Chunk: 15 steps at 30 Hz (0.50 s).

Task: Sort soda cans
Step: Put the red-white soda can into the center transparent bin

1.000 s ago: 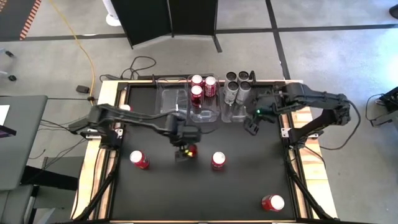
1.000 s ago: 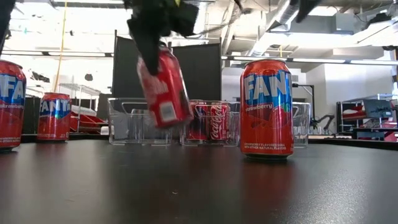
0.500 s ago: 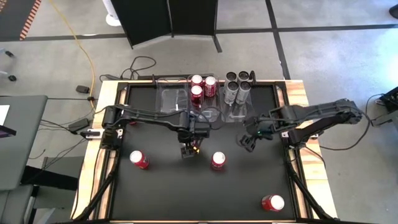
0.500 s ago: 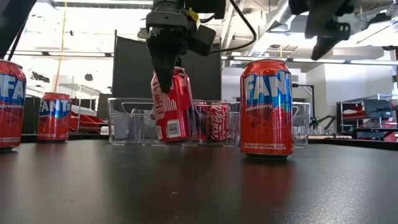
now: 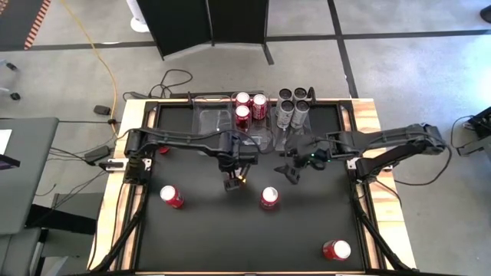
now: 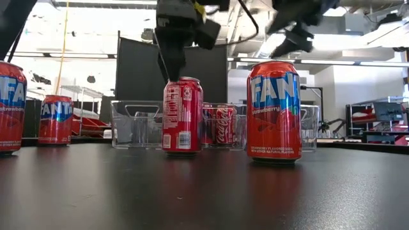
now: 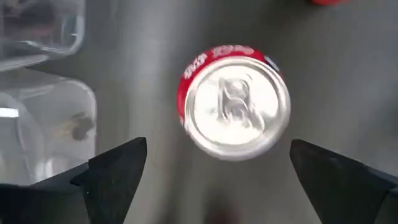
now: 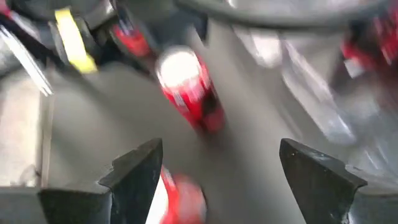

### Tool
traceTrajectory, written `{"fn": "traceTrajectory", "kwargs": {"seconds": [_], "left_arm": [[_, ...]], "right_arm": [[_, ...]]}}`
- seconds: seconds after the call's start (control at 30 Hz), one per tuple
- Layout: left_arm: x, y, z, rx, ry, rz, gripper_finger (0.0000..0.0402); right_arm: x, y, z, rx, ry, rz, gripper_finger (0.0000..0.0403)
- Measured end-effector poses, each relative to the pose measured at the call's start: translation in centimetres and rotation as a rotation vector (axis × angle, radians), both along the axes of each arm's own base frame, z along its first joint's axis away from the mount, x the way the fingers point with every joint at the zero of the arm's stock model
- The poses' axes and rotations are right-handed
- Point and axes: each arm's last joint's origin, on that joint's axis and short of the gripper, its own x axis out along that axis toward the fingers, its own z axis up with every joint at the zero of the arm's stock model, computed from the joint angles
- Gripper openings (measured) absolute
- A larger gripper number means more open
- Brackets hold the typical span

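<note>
A red soda can (image 6: 182, 115) stands upright on its base on the table's middle; the left wrist view shows its silver top (image 7: 235, 106). My left gripper (image 7: 217, 149) hovers just above it, open, with a finger wide on either side and touching nothing; the low view shows it (image 6: 172, 61) over the can. My right gripper (image 5: 291, 170) is open above the table, right of that can and raised (image 6: 291, 32). A red Fanta can (image 6: 273, 112) stands below it. Three red cans (image 5: 243, 100) and several silver ones (image 5: 285, 96) stand in the clear bins.
Clear bins (image 5: 215, 123) line the far edge. Loose red cans stand at the left (image 5: 170, 196), in the middle (image 5: 268, 198) and by the near right corner (image 5: 336, 249). Bare black tabletop (image 5: 207, 238) lies on the near side.
My left gripper carried the tilted red can toward the far edge, set it upright on the table, let go and rose a little. My right gripper swung from the silver-can bin toward the table's middle and left.
</note>
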Motion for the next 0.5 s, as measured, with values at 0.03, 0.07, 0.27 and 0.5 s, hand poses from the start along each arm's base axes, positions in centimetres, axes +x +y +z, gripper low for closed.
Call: {"fn": "traceTrajectory", "kwargs": {"seconds": [0.03,0.07,0.27,0.5], "left_arm": [[-0.3,-0.1,0.7,-0.003,-0.015,-0.008,0.0393],[-0.6,-0.2,1.5,-0.003,-0.034,-0.015,0.0393],[-2.9,-0.3,4.3,0.054,-0.086,0.0,0.0393],[-4.0,-0.3,3.6,0.097,-0.034,0.03,0.0391]], "right_arm": [[0.4,0.0,-0.2,-0.004,-0.017,0.016,0.0338],[1.0,0.1,-0.3,-0.015,-0.033,0.037,0.0339],[5.0,0.4,-2.6,-0.153,-0.105,0.188,0.0346],[9.1,0.4,-5.6,-0.223,-0.068,0.235,0.0358]]}}
